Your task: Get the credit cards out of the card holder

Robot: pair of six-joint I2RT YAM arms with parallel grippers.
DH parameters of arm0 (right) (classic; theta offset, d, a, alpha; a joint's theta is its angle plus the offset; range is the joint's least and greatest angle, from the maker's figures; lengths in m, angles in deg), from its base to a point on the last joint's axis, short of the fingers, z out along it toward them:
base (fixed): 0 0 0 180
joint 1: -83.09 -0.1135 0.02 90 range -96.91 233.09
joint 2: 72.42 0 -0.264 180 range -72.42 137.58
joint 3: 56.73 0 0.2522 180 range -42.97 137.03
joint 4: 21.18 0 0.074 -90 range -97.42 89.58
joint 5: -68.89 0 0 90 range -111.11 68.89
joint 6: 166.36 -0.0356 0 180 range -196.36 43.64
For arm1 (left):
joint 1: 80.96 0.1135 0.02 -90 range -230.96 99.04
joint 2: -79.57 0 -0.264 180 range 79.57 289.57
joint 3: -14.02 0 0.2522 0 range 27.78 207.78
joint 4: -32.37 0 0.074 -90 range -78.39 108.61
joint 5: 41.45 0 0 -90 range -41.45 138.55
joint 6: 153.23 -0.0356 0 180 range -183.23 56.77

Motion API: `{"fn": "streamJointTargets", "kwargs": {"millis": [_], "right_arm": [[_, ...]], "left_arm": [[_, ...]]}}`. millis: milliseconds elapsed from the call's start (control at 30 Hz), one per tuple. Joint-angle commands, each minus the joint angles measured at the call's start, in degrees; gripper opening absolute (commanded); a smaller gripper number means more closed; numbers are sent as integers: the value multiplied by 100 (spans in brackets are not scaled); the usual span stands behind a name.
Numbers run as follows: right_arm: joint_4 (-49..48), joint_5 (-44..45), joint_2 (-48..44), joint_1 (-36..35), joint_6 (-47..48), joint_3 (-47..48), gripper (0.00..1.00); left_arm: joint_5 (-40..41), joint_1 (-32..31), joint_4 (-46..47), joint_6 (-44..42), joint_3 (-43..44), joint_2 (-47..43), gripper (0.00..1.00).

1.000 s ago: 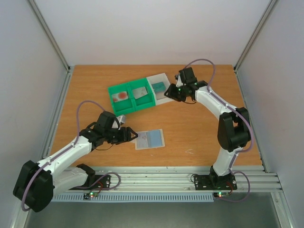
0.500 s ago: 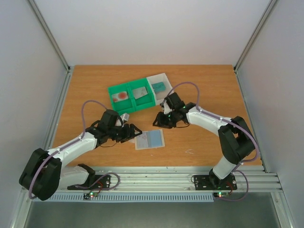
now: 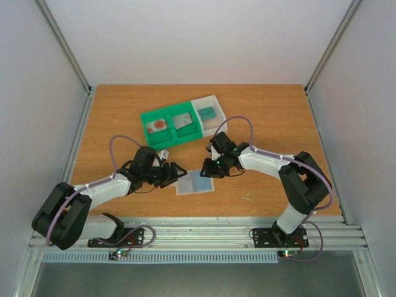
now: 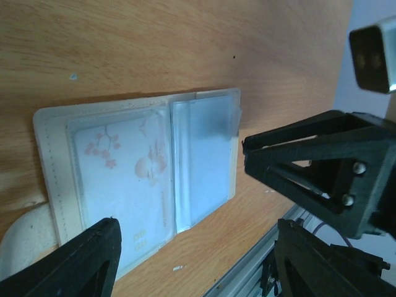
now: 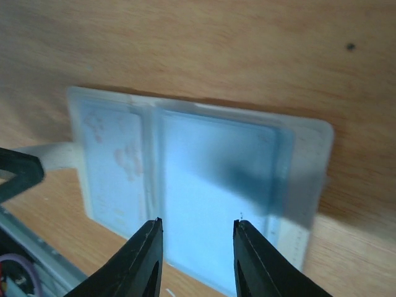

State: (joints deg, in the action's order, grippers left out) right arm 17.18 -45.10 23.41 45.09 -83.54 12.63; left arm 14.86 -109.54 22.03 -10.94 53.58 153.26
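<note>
The card holder (image 3: 185,184) lies open and flat on the wooden table. Its one page holds a pale card with a flower print (image 4: 120,176), the other a blue card (image 4: 207,154). My left gripper (image 4: 198,263) is open at the holder's left edge, fingers wide apart, gripping nothing. My right gripper (image 5: 197,224) hovers low over the blue card (image 5: 216,179), jaws open and nothing between them. In the green tray (image 3: 146,117) lie a white card with a red circle (image 3: 156,125) and a grey card (image 3: 183,120). A teal card (image 3: 207,113) lies in the white tray.
The green two-compartment tray and the white tray (image 3: 213,100) stand side by side behind the holder. Both grippers (image 3: 177,174) (image 3: 209,170) face each other closely across the holder. A metal rail (image 3: 204,232) runs along the table's near edge.
My right arm has swung from the white tray down to the card holder. My left gripper has slid right, up to the holder's left edge, and opened slightly.
</note>
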Motion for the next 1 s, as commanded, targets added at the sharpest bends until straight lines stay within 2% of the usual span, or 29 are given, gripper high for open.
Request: {"fn": "streamJointTargets", "kwargs": {"millis": [0, 267, 633, 833, 967], "right_arm": [[106, 285, -22, -31, 172, -196, 32], [-48, 479, 9, -147, -16, -519, 24], [-481, 466, 188, -389, -527, -1009, 10], [-561, 548, 127, -444, -658, -1080, 9], [-604, 606, 8, -451, -705, -1153, 7]], "left_arm": [[-38, 1, 641, 94, -67, 225, 69], [-129, 1, 491, -327, 146, 899, 67], [94, 2, 106, -496, 250, 1047, 67], [-105, 1, 423, -288, 171, 1195, 66], [-354, -7, 1017, 128, 27, 1149, 66]]}}
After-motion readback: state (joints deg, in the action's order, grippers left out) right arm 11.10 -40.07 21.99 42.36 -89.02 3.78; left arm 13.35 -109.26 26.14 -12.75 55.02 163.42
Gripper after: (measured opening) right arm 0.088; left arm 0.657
